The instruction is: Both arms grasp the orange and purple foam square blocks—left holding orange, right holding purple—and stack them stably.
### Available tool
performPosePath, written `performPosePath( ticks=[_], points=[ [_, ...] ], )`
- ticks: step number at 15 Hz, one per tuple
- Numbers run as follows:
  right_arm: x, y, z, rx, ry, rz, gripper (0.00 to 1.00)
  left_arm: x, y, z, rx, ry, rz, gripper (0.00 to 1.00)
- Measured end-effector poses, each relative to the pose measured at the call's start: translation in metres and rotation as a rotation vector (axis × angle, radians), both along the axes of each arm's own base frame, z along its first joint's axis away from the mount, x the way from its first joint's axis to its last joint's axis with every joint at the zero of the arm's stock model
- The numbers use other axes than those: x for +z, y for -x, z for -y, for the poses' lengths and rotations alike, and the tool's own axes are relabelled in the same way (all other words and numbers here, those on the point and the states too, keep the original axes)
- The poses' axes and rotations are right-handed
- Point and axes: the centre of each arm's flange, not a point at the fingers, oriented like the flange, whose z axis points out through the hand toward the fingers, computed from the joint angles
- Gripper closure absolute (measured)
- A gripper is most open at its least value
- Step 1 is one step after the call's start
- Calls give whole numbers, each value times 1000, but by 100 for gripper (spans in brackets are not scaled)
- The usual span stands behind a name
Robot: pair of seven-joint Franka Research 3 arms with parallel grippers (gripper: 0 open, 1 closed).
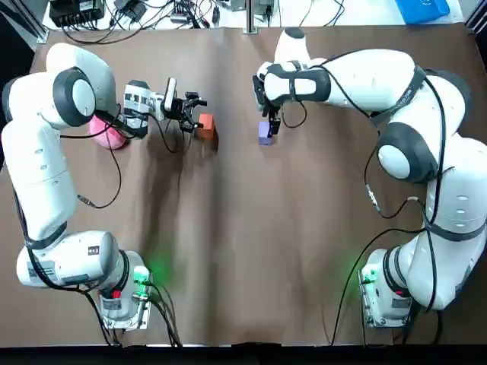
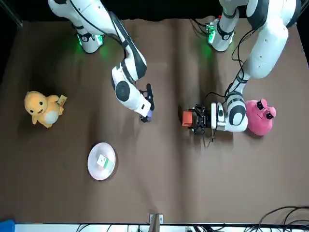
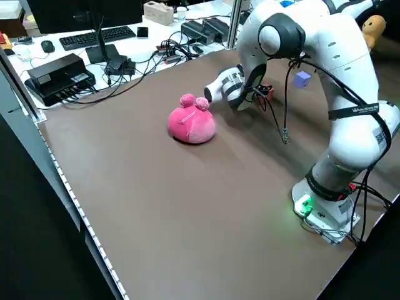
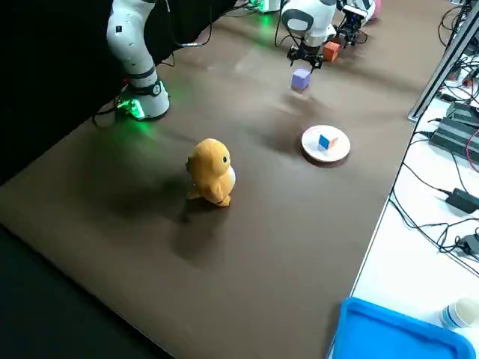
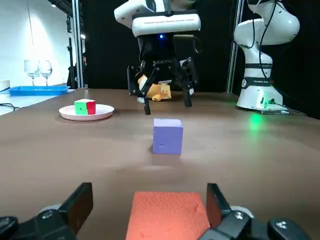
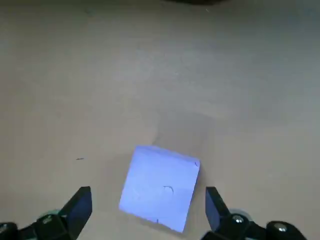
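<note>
Both grippers are open and empty: left gripper [image 5: 148, 195] flanks the orange foam square block [image 5: 167, 216], right gripper [image 6: 148, 196] hovers over the purple foam square block [image 6: 161, 186].

**Open lane between two blocks, clutter at the edges**

A strip of bare table [image 1: 236, 228] is lying open between the orange block [image 1: 206, 125] and the purple block [image 1: 265, 132], which are sitting apart. The left gripper [image 1: 198, 114], fingers spread, is blocking the orange block's outer side, with a pink plush [image 1: 106, 133] crowding its wrist. The right gripper [image 1: 268, 120], also spread, is hanging over the purple block. A plate [image 2: 91, 164] carrying a small cube [image 2: 102, 161] and a yellow plush [image 2: 43, 108] are occupying the right arm's side, well clear of the lane
</note>
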Motion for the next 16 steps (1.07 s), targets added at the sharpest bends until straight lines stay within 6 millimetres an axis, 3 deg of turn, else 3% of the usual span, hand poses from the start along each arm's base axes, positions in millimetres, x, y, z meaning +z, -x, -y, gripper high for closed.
performPosePath(
  ticks=[7, 16],
  points=[
    [-34, -1, 3, -6, 18, 8, 0, -20, 9, 3, -3, 3, -31, 0],
    [-42, 2, -2, -1, 15, 28, 0, -40, 5, 11, -15, 11, 11, 0]
  ],
)
